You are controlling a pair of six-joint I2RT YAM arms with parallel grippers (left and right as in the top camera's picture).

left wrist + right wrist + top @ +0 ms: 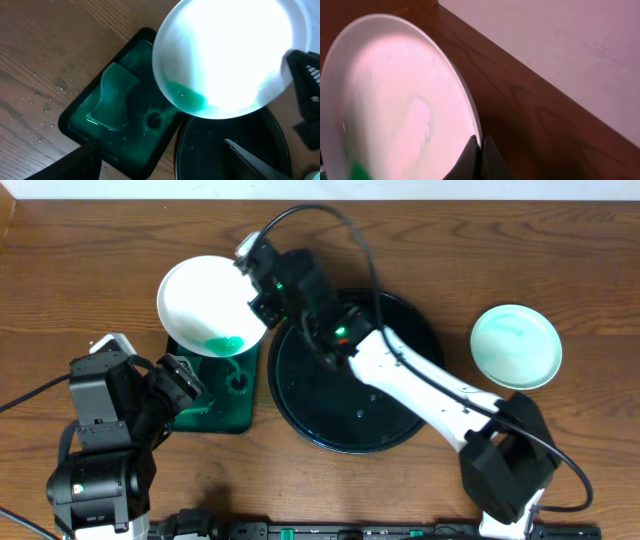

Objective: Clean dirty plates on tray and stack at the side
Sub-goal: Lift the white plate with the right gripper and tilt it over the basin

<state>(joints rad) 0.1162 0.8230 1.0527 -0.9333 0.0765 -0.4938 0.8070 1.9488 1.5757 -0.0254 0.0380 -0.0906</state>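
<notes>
My right gripper [262,300] is shut on the rim of a white plate [205,305], holding it tilted above the dark-green tray. Teal liquid pools at the plate's low edge [187,96]. The right wrist view shows both fingers pinching the rim [481,142] of that plate [395,100]. The large black tray [400,420] lies at the centre with no plate on it. A pale mint plate [515,346] lies on the table at the right. My left gripper [180,385] is open and empty over the green tray's front; its fingers [160,160] frame the bottom of the left wrist view.
The dark-green rectangular tray [235,400] holds teal liquid and a sponge [112,97]. The black tray's rim [180,150] sits right beside it. Water drops lie on the wood [50,95] left of the green tray. The right arm [420,385] spans the black tray.
</notes>
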